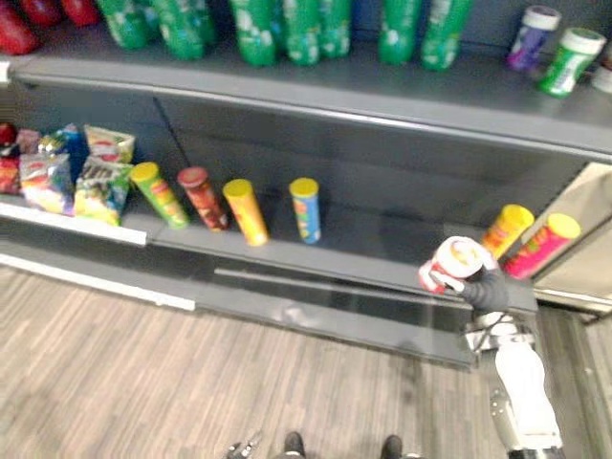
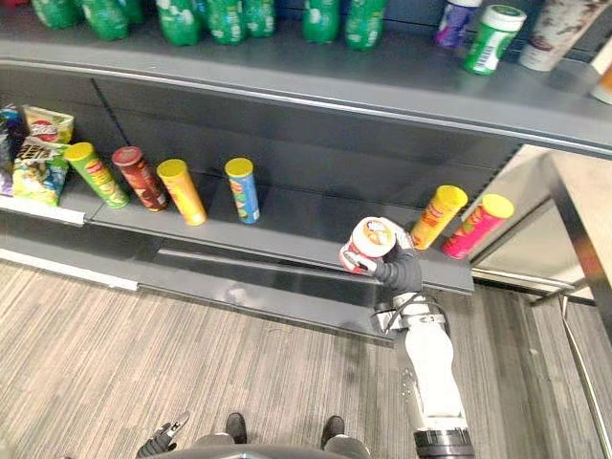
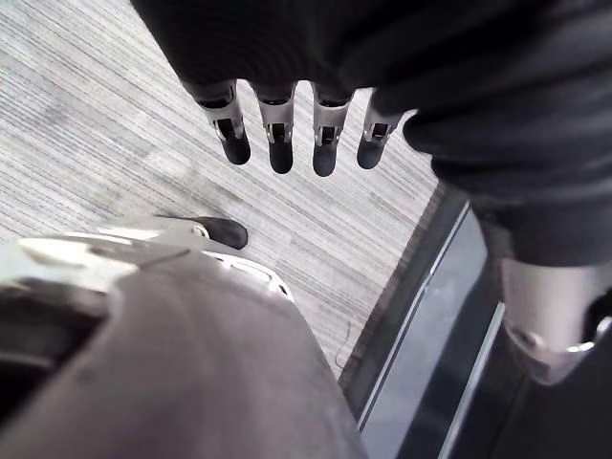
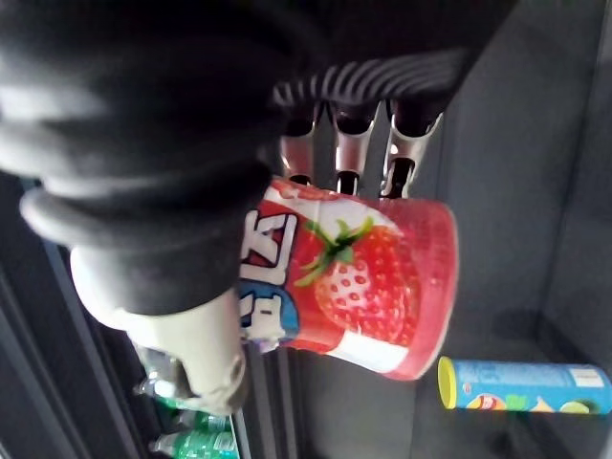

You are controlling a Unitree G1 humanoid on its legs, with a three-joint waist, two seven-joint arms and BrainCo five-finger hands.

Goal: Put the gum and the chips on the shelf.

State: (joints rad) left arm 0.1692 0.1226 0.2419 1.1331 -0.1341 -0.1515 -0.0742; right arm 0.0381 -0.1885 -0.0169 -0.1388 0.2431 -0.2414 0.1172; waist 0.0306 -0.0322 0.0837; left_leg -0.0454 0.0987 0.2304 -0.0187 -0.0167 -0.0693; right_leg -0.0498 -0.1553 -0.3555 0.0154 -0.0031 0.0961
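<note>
Right hand (image 4: 196,349) clenched round red strawberry-printed plastic gum tub (image 4: 373,287), at grey metal lower shelf (image 2: 306,228) edge, not yet released. Yellow cardboard chip tube (image 2: 438,218) standing just beyond, perhaps already placed. Left hand (image 3: 278,143) slack, idle.

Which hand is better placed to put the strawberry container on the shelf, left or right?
Right. The right hand is curled round the strawberry container, close to the lower shelf's front edge. The left hand hangs low over the floor, fingers straight, holding nothing.

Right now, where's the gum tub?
The gum tub is in the right hand, held by the lower shelf's front edge, just left of the orange can and pink can.
</note>
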